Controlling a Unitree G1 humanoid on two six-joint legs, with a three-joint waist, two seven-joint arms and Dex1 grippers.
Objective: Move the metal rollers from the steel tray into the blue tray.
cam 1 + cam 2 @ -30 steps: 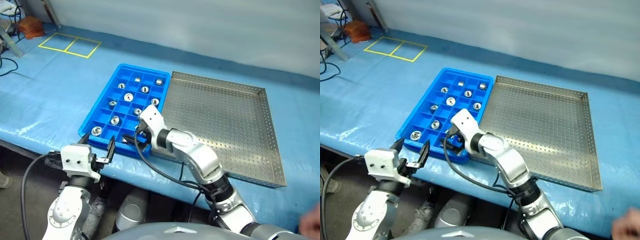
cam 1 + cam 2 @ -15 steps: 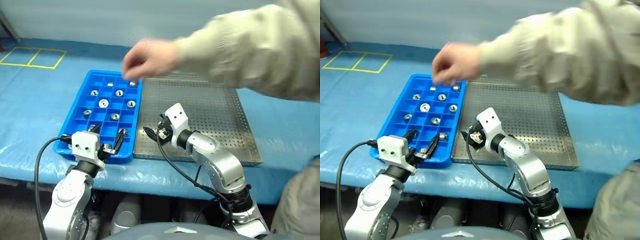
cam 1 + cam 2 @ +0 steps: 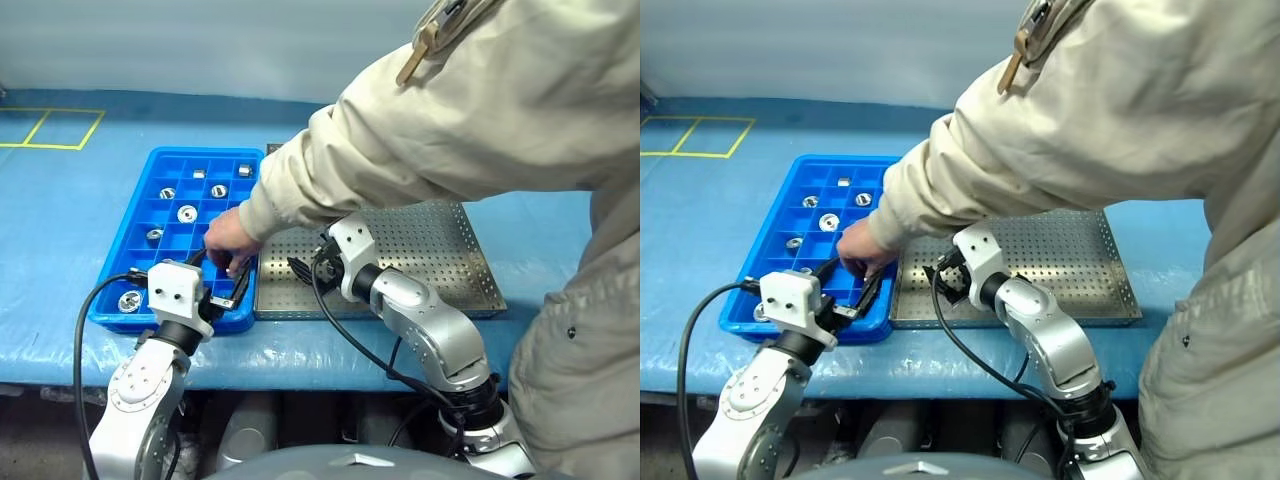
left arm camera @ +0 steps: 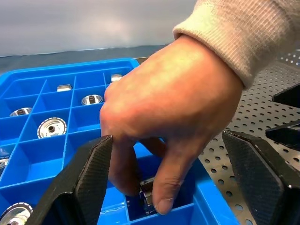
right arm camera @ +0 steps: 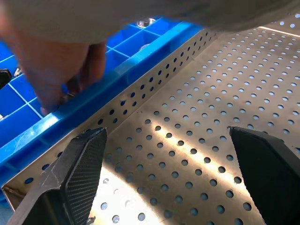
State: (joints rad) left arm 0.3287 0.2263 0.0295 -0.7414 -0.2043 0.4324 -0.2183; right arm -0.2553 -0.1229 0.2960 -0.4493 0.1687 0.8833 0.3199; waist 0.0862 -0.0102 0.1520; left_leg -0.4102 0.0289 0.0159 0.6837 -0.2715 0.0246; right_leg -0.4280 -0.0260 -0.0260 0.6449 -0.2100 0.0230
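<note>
Person's hand has come into the blue tray, fingering a metal roller between the released left pincer; right pincer released over the steel tray, now bare.

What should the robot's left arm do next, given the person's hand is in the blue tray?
Probably hold the open left end effector where it is: a person's hand is between its fingers, gripping a small shiny metal roller in the bright blue compartmented plastic tray.

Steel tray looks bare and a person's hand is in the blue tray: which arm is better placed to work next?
Right, probably. The right gripper hangs open over the perforated steel tray; the left gripper, also open, faces the person's hand reaching into the blue compartment tray.
</note>
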